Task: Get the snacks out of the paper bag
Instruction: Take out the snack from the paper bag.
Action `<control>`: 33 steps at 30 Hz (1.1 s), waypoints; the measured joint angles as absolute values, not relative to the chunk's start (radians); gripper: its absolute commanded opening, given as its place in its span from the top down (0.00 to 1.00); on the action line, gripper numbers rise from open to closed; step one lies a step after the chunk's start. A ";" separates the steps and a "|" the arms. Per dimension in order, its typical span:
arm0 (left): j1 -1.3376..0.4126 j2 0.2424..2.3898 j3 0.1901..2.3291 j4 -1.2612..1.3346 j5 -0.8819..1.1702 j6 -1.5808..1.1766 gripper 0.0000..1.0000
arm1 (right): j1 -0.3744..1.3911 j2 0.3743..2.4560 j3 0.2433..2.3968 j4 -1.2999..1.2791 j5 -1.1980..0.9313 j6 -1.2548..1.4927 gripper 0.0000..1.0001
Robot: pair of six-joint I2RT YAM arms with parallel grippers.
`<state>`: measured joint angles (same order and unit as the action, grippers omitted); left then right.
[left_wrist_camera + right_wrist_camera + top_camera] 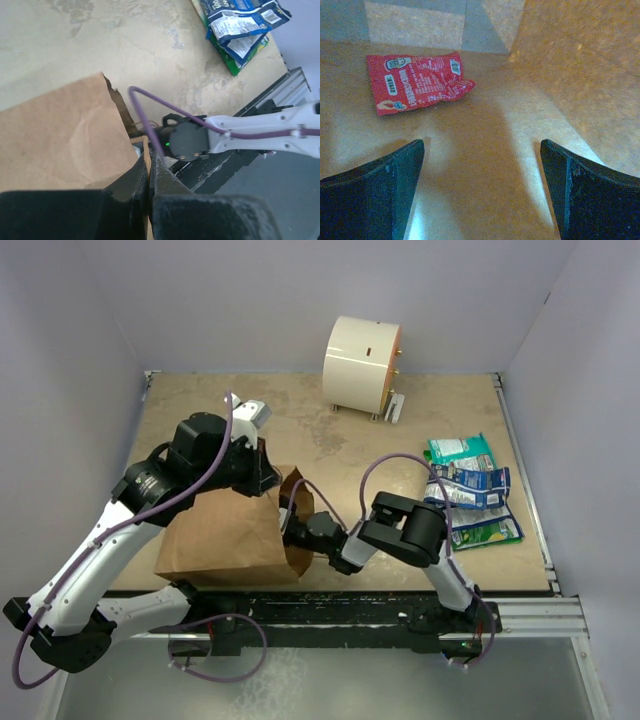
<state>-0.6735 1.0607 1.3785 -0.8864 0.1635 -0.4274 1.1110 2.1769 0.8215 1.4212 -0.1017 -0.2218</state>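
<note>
The brown paper bag (225, 535) lies on its side with its mouth toward the right. My left gripper (148, 162) is shut on the bag's upper rim and holds the mouth up. My right gripper (482, 150) is open and reaches inside the bag (580, 65); in the top view its fingers are hidden in the mouth. A small red packet (415, 82) lies on the bag's inner floor ahead and left of my right fingers, not touching them. Several packets, teal, blue-and-white and green-and-white (470, 490), lie in a heap on the table at the right, also in the left wrist view (242, 25).
A cream cylinder (360, 365) stands at the back of the table. A metal rail (520, 615) runs along the near edge. Grey walls close in the left, back and right sides. My right arm (260, 132) crosses just in front of the bag's mouth.
</note>
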 measured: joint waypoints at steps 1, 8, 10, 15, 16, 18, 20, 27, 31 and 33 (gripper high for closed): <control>-0.673 1.061 1.378 -0.892 0.151 -0.429 1.00 | 1.111 2.152 0.799 1.425 -0.104 -0.233 0.00; -0.673 1.061 1.378 -0.905 0.118 -0.434 1.00 | 1.122 2.014 0.719 1.413 -0.149 -0.338 0.11; -0.673 1.061 1.378 -0.900 0.126 -0.433 1.00 | 1.134 2.017 0.729 1.400 -0.157 -0.353 0.16; -0.673 1.064 1.388 -0.880 0.175 -0.423 1.00 | 1.146 2.112 0.825 1.380 -0.179 -0.353 0.23; -0.673 1.065 1.391 -0.874 0.189 -0.422 1.00 | 1.146 2.130 0.842 1.380 -0.181 -0.350 0.23; -0.673 1.065 1.396 -0.866 0.214 -0.418 1.00 | 1.146 2.167 0.875 1.381 -0.190 -0.340 0.23; -0.673 1.065 1.399 -0.854 0.237 -0.407 1.00 | 1.145 2.194 0.902 1.378 -0.204 -0.331 0.18; -0.673 1.106 1.443 -0.851 0.313 -0.373 1.00 | 1.145 2.207 0.981 1.303 -0.233 -0.347 0.01; -0.673 1.149 1.466 -0.844 0.352 -0.357 1.00 | 1.145 2.227 1.080 1.229 -0.261 -0.382 0.00; -0.673 1.167 1.468 -0.838 0.368 -0.354 1.00 | 1.145 2.249 1.133 1.187 -0.271 -0.393 0.00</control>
